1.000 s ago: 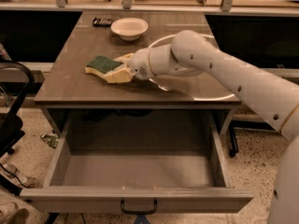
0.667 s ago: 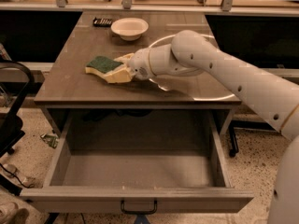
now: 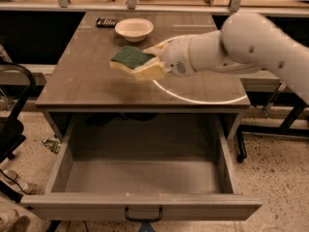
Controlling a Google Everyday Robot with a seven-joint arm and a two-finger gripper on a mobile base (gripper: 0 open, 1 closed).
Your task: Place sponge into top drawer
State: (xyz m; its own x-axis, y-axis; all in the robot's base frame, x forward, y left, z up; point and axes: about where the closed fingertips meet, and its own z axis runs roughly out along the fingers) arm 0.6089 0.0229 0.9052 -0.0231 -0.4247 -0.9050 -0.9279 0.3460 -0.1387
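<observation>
Lifted off the desk (image 3: 82,83) since a second ago, the sponge (image 3: 131,61) is now hanging above its middle, the gripper (image 3: 157,64) pinching its right end shut. Being light, soft foam, it is probably squashing slightly; gripping across the yellow sides suits it. The top drawer (image 3: 145,178) is standing open below.

There it is: a shallow round white bowl (image 3: 134,29) is set at the far side of the grey wood-look table top (image 3: 82,83), and a small flat dark device (image 3: 106,21) is laid just left of it. A thin bright ring of reflected light (image 3: 203,99) is thrown across the top's right half. Above the middle, the gripper (image 3: 154,62) is clamped on the sponge (image 3: 131,57). At the left a black chair (image 3: 12,115) is parked on the speckled floor (image 3: 275,178), and a crumpled scrap (image 3: 50,144) is seen nearby.
</observation>
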